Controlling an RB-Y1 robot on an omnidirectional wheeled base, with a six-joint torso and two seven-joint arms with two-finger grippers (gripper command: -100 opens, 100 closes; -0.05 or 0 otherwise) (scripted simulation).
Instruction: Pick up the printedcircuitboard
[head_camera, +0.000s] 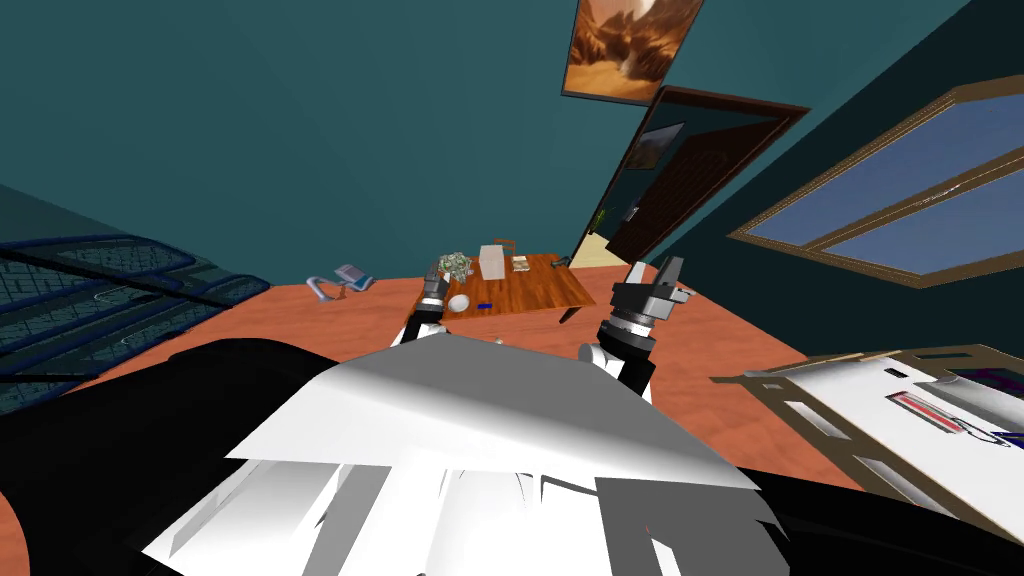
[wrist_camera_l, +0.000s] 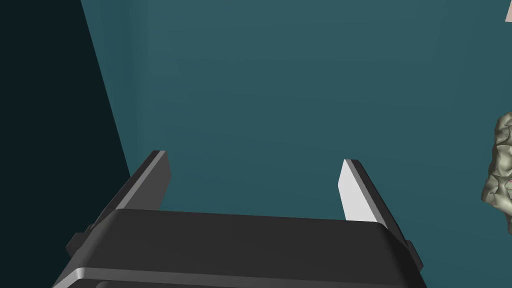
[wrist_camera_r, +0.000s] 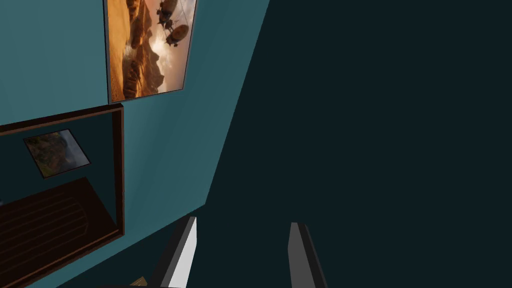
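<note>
The left gripper (wrist_camera_l: 255, 187) gapes wide and empty at the wooden table (head_camera: 540, 290) edge, with a lumpy grey-green thing (wrist_camera_l: 500, 165) just beside it. The printedcircuitboard (head_camera: 520, 263) lies farther off on the table, a white box (head_camera: 491, 262) between. The right gripper (wrist_camera_r: 242, 255), fingers parted, holds nothing.

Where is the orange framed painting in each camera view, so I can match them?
Head view: painting on the teal wall, above the dark door.
Right wrist view: painting on that wall, above the door.
Left wrist view: teal wall and a crumpled lump beyond the open left end effector.
Shared landmark: the teal wall.
</note>
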